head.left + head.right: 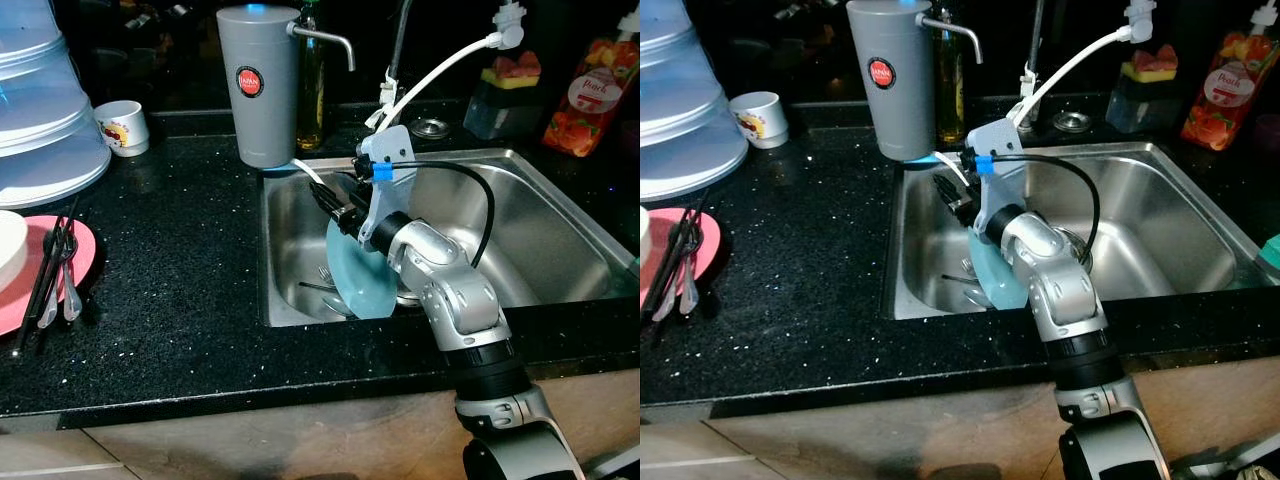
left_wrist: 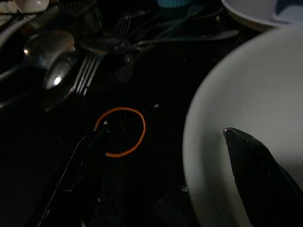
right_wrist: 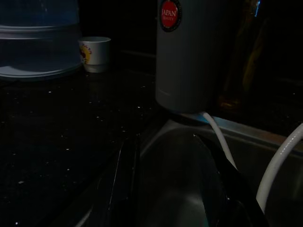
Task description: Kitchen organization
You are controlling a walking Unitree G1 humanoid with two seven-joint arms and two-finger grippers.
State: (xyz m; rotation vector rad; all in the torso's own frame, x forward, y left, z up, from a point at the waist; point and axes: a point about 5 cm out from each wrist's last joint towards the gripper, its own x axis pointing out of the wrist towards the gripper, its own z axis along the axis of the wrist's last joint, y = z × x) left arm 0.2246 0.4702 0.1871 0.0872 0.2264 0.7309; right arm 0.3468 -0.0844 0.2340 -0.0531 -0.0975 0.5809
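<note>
Grey canister (image 1: pixel 258 85) has a red "JAPAN" sticker (image 1: pixel 249 81). Right gripper (image 1: pixel 335 205) over the sink (image 1: pixel 560 215), fingers parted, empty. Bottle (image 1: pixel 590 95) maybe reads "Peach"; left jaws unclear.

I see a light blue plate (image 1: pixel 358 282) standing tilted on edge in the steel sink (image 1: pixel 560 215), a fork (image 1: pixel 326 273) lying just beside it.

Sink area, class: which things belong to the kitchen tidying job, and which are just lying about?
Job: right hand, blue plate, sink, fork, pink plate.
Lying about: grey dispenser, cup, pump bottle, orange rubber band.
</note>
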